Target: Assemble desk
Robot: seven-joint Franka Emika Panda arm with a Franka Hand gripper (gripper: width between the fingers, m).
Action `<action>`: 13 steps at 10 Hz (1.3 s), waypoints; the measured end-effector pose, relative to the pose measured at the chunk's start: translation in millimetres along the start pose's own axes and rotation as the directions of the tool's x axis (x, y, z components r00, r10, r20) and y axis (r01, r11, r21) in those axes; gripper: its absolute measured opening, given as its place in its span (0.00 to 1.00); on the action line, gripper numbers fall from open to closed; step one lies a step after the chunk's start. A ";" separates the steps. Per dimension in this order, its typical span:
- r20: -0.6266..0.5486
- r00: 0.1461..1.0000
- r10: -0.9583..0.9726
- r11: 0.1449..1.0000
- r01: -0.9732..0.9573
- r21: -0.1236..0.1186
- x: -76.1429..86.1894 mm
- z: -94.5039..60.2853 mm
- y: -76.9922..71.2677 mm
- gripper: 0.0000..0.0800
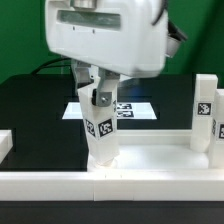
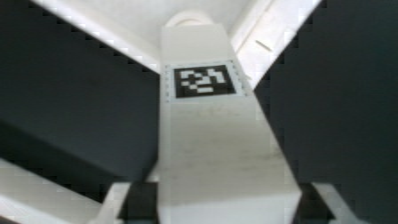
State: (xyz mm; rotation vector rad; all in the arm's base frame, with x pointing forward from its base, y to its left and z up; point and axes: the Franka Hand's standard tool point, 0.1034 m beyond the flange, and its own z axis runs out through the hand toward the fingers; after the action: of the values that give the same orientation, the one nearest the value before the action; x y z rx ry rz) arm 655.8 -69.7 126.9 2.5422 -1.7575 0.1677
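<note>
My gripper [image 1: 97, 98] is shut on a white block leg [image 1: 101, 138] with black-and-white square tags. It holds the leg upright, with the leg's lower end at the near rim of the white desk top [image 1: 150, 165], which lies across the front of the exterior view. A second tagged leg [image 1: 205, 115] stands upright on the desk top at the exterior view's right. In the wrist view the held leg [image 2: 214, 125] runs away from my gripper [image 2: 222, 214], with one tag facing the camera. A dark finger [image 2: 139, 205] shows on each side of it.
The marker board [image 1: 138, 108] lies on the black table behind the held leg. A white part [image 1: 5, 146] sits at the exterior view's left edge. A white surface [image 2: 98, 25] shows beyond the leg's far end in the wrist view.
</note>
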 end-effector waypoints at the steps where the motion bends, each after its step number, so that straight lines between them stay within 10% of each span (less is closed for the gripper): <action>1: -0.014 0.996 0.092 0.996 -0.092 -0.008 -2.1 -1.6 1.7 0.37; 11: -0.021 0.717 0.697 0.717 -0.695 0.053 -17.6 -4.2 12.8 0.38; 13: -0.024 0.722 0.691 0.722 -0.690 0.052 -17.8 -2.3 13.3 0.64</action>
State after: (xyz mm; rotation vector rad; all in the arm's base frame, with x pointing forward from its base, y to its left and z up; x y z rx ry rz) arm 637.1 -57.6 126.8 1.7307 -2.6149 0.2749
